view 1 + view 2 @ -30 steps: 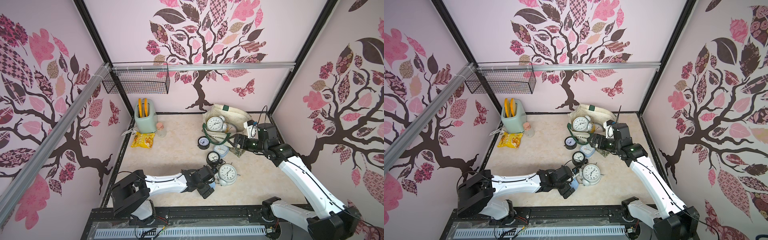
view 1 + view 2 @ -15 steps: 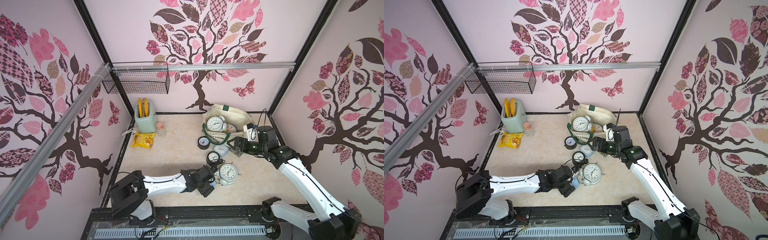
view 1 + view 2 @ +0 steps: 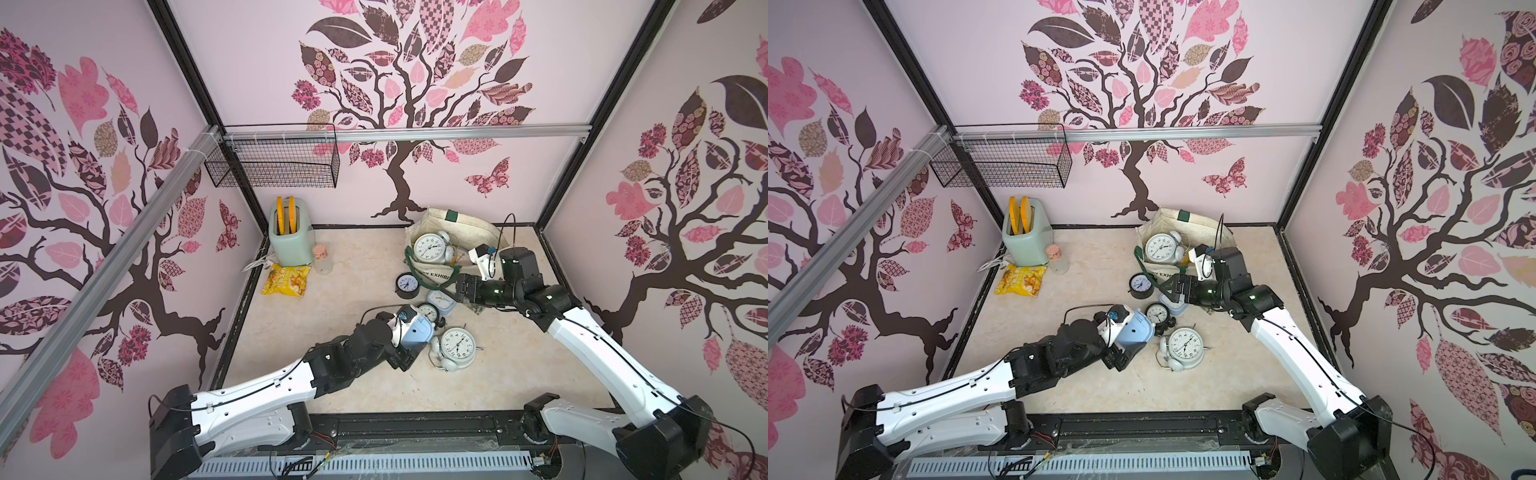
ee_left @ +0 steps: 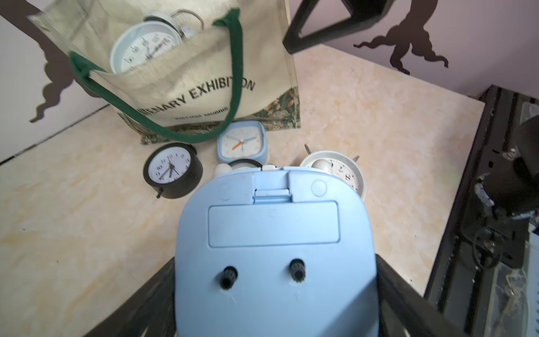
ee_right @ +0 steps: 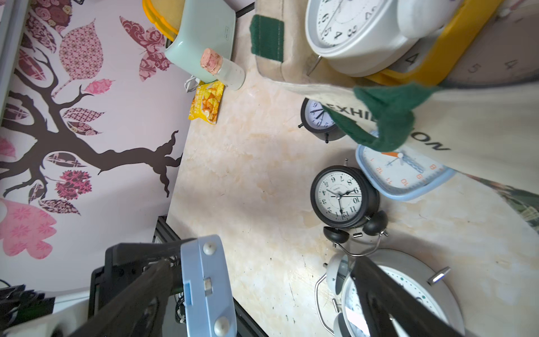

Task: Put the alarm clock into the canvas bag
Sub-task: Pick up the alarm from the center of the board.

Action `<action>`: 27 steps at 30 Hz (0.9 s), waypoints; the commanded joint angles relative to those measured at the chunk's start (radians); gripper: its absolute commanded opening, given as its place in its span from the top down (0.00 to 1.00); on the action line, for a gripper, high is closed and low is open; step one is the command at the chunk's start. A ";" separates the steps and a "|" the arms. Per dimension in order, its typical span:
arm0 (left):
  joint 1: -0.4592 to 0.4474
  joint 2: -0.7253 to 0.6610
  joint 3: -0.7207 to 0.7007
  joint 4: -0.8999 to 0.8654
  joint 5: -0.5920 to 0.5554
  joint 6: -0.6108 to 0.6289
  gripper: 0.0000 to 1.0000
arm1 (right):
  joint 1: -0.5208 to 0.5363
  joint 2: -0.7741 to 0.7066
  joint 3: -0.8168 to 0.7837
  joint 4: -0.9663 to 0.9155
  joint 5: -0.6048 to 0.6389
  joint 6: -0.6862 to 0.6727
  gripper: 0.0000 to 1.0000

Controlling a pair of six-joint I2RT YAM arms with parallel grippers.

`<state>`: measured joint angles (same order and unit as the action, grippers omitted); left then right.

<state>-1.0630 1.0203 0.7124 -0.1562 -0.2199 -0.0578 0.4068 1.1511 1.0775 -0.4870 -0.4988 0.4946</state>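
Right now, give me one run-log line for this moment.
left gripper: shut on blue clock | right gripper: open, beside bag | bag: white clock inside | blue clock: not yet in bag

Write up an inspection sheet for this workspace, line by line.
Surface: beige marbled tabletop, no spill seen.
Job's things: canvas bag open at the back right, white bell clock inside; blue alarm clock in the left gripper.
Clutter: loose clocks before the bag: black round clock, blue square clock, black bell clock, large white bell clock. Back left: toaster, corked bottle, snack packet.
Grippers: left gripper shut on the blue alarm clock; right gripper open, by the bag's green strap.
Cables: black loop above the right wrist; white cord beside the toaster.
Surroundings: tree-decal walls; wire basket under the rail.
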 commanded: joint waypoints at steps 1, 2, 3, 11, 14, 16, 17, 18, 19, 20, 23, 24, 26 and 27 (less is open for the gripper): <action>0.072 -0.010 -0.002 0.100 0.046 0.042 0.18 | 0.037 0.020 0.073 -0.020 -0.062 -0.030 0.00; 0.089 -0.004 0.009 0.105 0.073 0.056 0.18 | 0.054 0.025 0.082 -0.032 -0.064 -0.042 0.00; 0.098 0.003 0.019 0.107 0.088 0.067 0.18 | 0.070 0.034 0.092 -0.047 -0.067 -0.049 0.00; 0.152 0.050 0.032 0.196 0.188 0.069 0.17 | 0.154 0.080 0.103 -0.089 -0.025 -0.075 0.02; 0.175 0.043 0.012 0.247 0.246 0.034 0.17 | 0.168 0.098 0.102 -0.097 -0.005 -0.080 0.05; 0.176 0.041 0.006 0.259 0.251 0.029 0.17 | 0.173 0.112 0.104 -0.105 -0.001 -0.083 0.07; 0.177 0.044 0.006 0.258 0.252 0.028 0.17 | 0.177 0.115 0.101 -0.100 -0.004 -0.081 0.08; 0.177 0.044 0.004 0.256 0.254 0.029 0.17 | 0.180 0.117 0.094 -0.092 -0.003 -0.078 0.09; 0.177 0.043 0.002 0.262 0.259 0.029 0.17 | 0.183 0.119 0.089 -0.084 -0.001 -0.073 0.09; 0.178 0.041 -0.005 0.271 0.268 0.026 0.17 | 0.185 0.126 0.087 -0.083 -0.005 -0.070 0.10; 0.178 0.042 -0.008 0.278 0.272 0.015 0.17 | 0.192 0.139 0.085 -0.068 -0.023 -0.061 0.17; 0.178 0.044 -0.008 0.278 0.273 0.015 0.17 | 0.194 0.139 0.083 -0.057 -0.027 -0.054 0.20; 0.179 0.044 -0.012 0.286 0.278 0.015 0.16 | 0.197 0.140 0.081 -0.048 -0.030 -0.047 0.25; 0.181 0.044 -0.013 0.291 0.282 0.012 0.16 | 0.198 0.142 0.082 -0.047 -0.034 -0.042 0.28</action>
<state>-0.8879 1.0760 0.7124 0.0666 0.0387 -0.0319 0.5957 1.2724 1.1564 -0.5468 -0.5198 0.4389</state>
